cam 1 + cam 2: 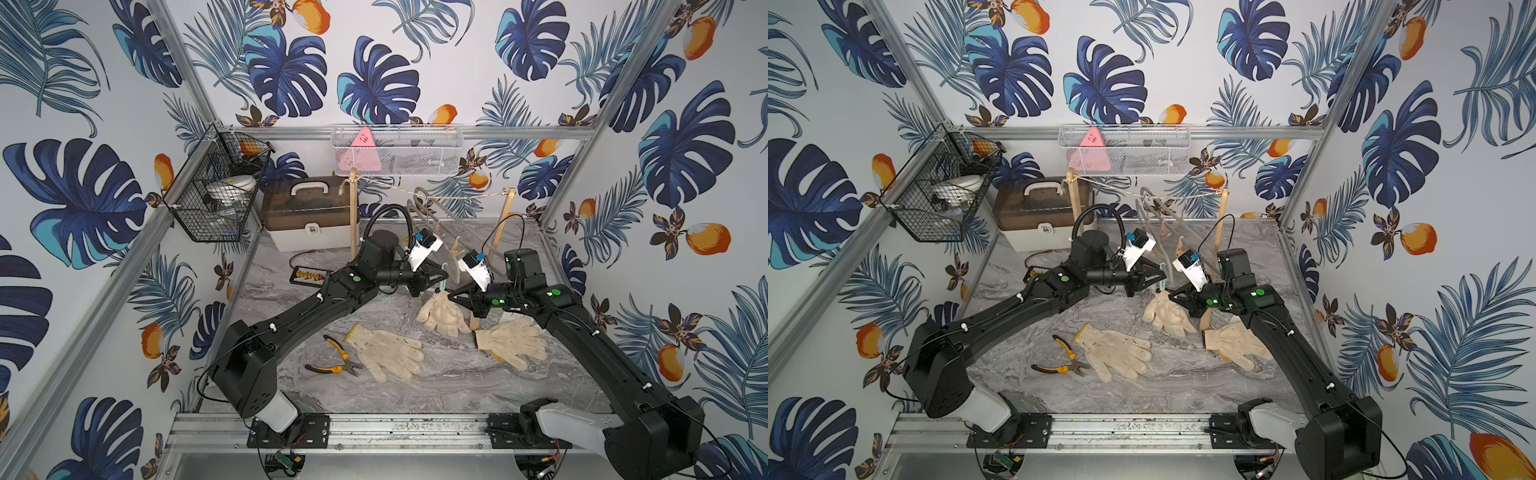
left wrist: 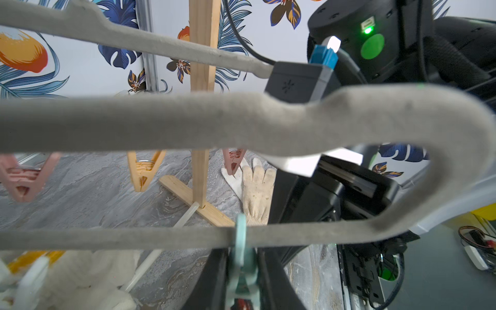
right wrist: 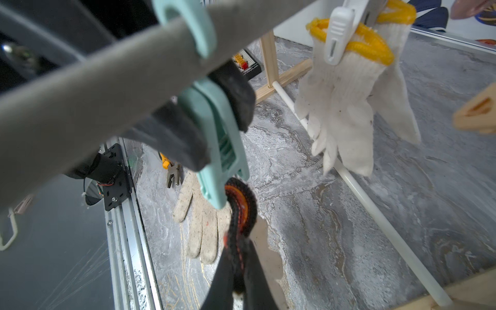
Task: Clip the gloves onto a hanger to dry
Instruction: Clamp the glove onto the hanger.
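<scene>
The grey felt hanger [image 2: 188, 120] hangs from a rope on a wooden stand [image 1: 353, 216]. My left gripper [image 2: 243, 276] is shut on a teal clip [image 3: 214, 139] on the hanger's lower bar. My right gripper [image 3: 240, 241] is shut on the red-black cuff [image 3: 240, 204] of a cream glove [image 1: 442, 316], holding that cuff against the clip's lower end. Another glove [image 3: 349, 107], yellow-cuffed, hangs from a white clip [image 3: 336, 35]. Two gloves lie flat on the marble table, one in the middle [image 1: 386, 351] and one beneath my right arm [image 1: 513, 341].
Orange-handled pliers [image 1: 336, 359] lie left of the middle glove. An abacus [image 1: 307, 276] and a brown-lidded box [image 1: 309, 212] sit at the back left. Pink [image 2: 233, 161] and orange [image 2: 145, 169] pegs hang from the hanger. The stand's wooden foot [image 2: 196, 198] rests on the table.
</scene>
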Controlling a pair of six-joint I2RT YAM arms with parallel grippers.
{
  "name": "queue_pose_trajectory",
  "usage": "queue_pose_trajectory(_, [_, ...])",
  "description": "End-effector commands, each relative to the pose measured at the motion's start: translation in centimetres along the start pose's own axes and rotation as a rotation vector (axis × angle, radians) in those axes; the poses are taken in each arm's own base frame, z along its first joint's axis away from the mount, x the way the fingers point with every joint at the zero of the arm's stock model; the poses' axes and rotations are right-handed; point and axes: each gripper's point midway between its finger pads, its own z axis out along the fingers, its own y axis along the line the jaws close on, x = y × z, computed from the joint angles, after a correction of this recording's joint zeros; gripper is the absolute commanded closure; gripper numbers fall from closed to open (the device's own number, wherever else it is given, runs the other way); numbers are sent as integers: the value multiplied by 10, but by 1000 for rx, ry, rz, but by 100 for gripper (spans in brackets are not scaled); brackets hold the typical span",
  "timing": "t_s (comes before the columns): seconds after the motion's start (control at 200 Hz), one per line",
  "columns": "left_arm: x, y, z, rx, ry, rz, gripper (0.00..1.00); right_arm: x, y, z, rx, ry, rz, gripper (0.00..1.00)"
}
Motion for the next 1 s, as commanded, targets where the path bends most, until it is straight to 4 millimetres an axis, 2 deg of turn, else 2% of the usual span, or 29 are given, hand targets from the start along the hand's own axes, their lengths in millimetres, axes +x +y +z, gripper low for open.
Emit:
queue_pose_trajectory(0.0, [-2, -12, -5, 72, 7, 3, 80, -13, 7, 1, -58, -40, -39, 100])
queue_pose_trajectory(0.525, [3, -6, -6, 63, 42, 27, 80, -24, 28, -4, -177, -72, -40, 100])
queue_pose_trajectory(0.765, [4, -10, -6, 110, 48, 14, 81, -32, 27, -5, -173, -109, -45, 100])
queue_pose_trajectory(0.996, [14, -10, -6, 124, 83, 12, 81, -37, 30, -9, -193, -129, -54, 100])
